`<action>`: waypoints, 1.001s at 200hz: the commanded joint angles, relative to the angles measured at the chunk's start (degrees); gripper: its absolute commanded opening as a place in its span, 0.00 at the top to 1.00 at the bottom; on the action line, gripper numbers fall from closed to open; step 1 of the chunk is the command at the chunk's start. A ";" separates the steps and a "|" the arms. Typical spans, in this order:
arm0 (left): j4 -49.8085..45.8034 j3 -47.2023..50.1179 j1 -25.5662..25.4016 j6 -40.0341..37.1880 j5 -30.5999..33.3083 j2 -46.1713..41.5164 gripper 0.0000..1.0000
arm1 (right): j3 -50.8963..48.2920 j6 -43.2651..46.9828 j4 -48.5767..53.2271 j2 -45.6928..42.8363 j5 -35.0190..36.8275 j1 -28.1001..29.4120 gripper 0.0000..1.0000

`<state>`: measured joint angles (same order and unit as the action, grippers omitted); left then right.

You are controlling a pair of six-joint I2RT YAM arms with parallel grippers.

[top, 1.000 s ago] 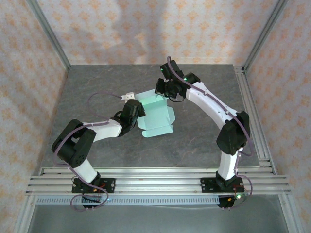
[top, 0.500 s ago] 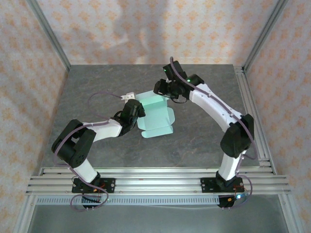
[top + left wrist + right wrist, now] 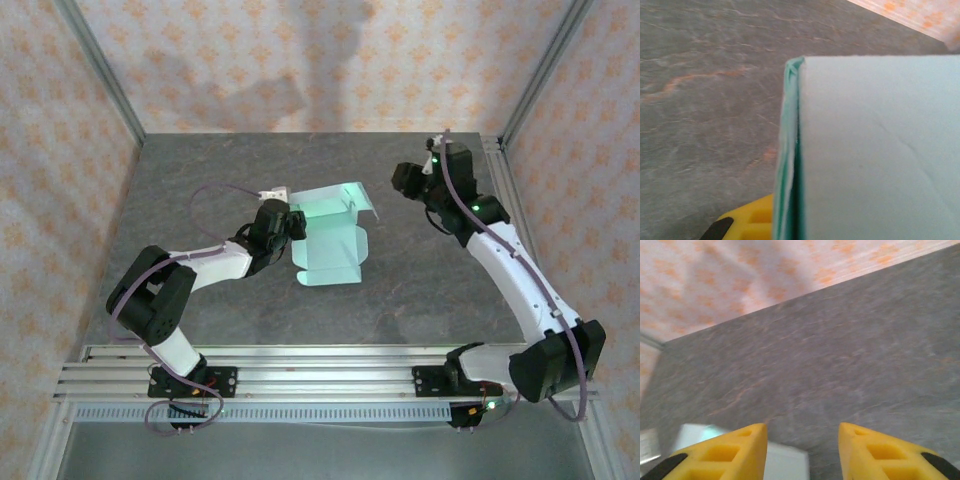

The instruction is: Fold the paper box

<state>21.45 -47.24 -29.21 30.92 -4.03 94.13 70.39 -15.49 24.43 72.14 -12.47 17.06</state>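
The paper box (image 3: 330, 245) is pale mint card lying mid-table, partly folded, its far flap (image 3: 340, 194) standing up. My left gripper (image 3: 291, 226) is shut on the box's left edge. In the left wrist view the card (image 3: 875, 150) runs edge-on from the jaws, with one yellow finger (image 3: 747, 221) showing beside it and the other hidden behind the card. My right gripper (image 3: 404, 181) hovers to the right of the box, apart from it. It is open (image 3: 802, 432) with nothing between its fingers, and a corner of the box (image 3: 785, 464) lies below them.
The grey stone-patterned table (image 3: 420, 290) is walled by patterned panels at the back and sides. Aluminium rails (image 3: 320, 365) carry the arm bases along the near edge. A metal strip (image 3: 515, 230) runs along the right side. A small white camera (image 3: 268, 195) sits at the end of the left wrist cable.
My right gripper has opened, left the box's far flap and swung away to the right. The flap now stands raised. The left gripper has kept its hold and shifted slightly right.
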 commanded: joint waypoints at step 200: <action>2.37 -5.06 0.48 -0.62 -9.07 1.19 1.00 | -4.92 22.51 -7.70 5.19 -27.98 6.11 0.66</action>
<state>22.52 -50.74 -28.86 30.50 -12.05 95.15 65.30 3.86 18.72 76.93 -40.36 22.44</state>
